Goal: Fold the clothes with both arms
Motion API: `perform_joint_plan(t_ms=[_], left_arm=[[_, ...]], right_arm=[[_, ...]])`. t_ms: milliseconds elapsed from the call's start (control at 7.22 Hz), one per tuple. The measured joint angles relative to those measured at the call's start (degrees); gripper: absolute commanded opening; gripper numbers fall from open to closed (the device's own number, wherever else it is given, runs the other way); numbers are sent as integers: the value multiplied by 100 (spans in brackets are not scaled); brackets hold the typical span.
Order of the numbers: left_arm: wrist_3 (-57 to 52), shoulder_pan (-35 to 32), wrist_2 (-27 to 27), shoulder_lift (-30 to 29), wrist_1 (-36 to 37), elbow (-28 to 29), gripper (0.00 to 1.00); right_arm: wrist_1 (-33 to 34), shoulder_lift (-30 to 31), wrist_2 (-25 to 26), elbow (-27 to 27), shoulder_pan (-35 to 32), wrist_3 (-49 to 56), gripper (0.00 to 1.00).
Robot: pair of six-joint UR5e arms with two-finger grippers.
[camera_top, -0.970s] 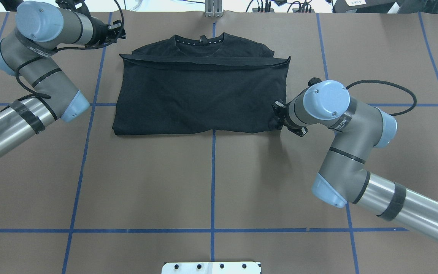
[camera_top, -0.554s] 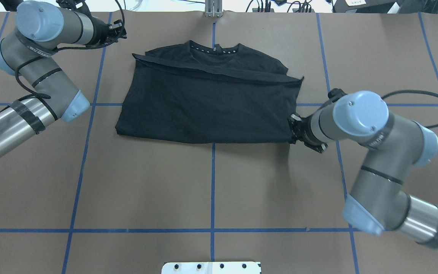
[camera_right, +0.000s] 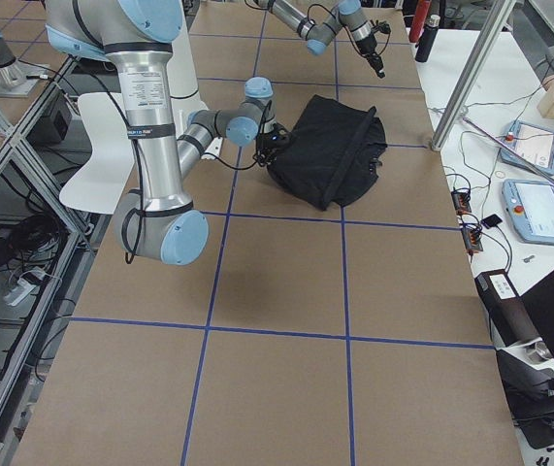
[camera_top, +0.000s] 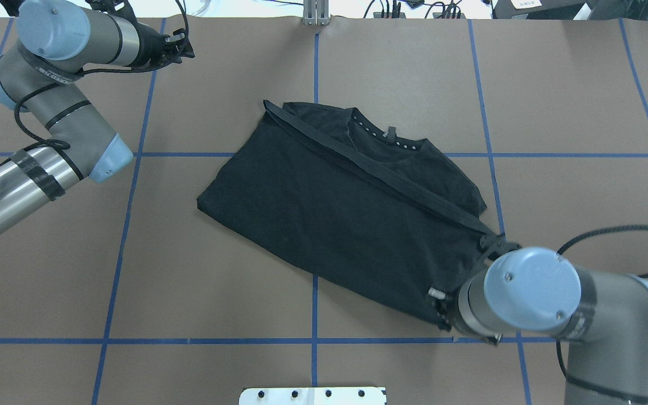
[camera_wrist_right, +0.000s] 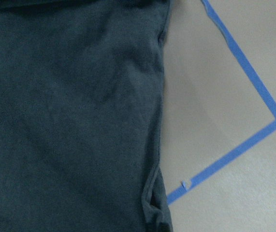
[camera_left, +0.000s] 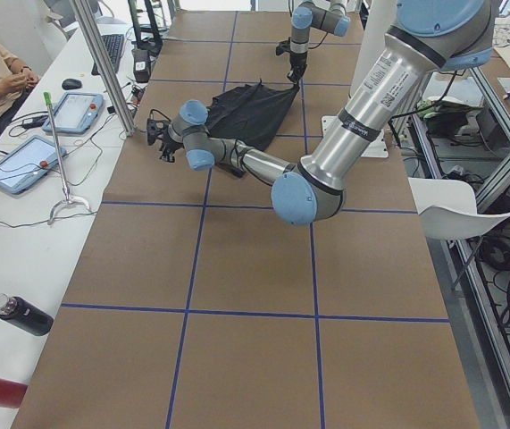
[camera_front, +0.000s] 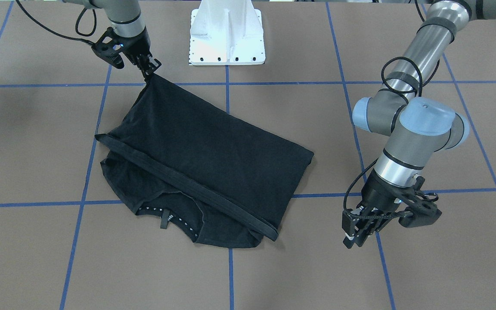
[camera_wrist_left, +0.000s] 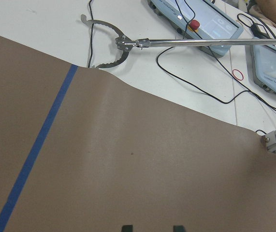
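Across the table [camera_front: 360,280] from the robot, on the operators' side, the nearest thing is the left gripper [camera_front: 353,234]. It points down over bare brown tabletop with its two fingers apart and nothing between them. Its wrist camera shows table and blue tape lines [camera_front: 15,205], with the cluttered white bench beyond the edge.

Next, toward the robot's right of that gripper and clearly apart from it, lies a black T-shirt [camera_front: 213,159]. It is flat on the table and folded once, so the hem band [camera_front: 187,187] runs straight across the chest just short of the collar [camera_front: 157,211]. The collar, with its row of white dots, is the part closest to the operators. The folded shirt sits askew to the tape grid. Its long axis runs diagonally, from the end near the open left gripper back toward the robot's right side.

Farther off, close to the white pedestal [camera_front: 226,38], the right gripper [camera_front: 149,71] is clamped on the shirt's far corner, and the cloth is drawn up to a point at its fingers.

The shirt appears only partly folded. The right arm is the one at the cloth, holding one end of the long axis. The left arm has the shorter reach to the free end, and that end lies to its right along the diagonal. A second fold would likely need the left gripper to travel that way and take hold first.
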State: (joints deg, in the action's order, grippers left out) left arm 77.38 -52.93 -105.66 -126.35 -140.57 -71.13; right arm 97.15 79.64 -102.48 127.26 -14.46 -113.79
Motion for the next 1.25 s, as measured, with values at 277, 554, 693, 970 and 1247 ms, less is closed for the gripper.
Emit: perform_joint_plan(t_ms=[277,554,693,970,1247], left_arm=[[47,7,-417,175,216,-517,44],[278,133,-633,587,945,-1607,50],[462,353,-596,829,1346,-2135,50],[851,1033,-34,1090,1919,-2573,50],[1119,1609,524,1143,2506,-2627,50]], right_arm=[[184,17,35,112,412,-52,100],[203,-21,40,224,171,-63,100],[199,-119,31,306,-139,-63,100],[180,-612,18,182,-903,-45,100],[153,-1142,17,-247,-1463,-25,100]])
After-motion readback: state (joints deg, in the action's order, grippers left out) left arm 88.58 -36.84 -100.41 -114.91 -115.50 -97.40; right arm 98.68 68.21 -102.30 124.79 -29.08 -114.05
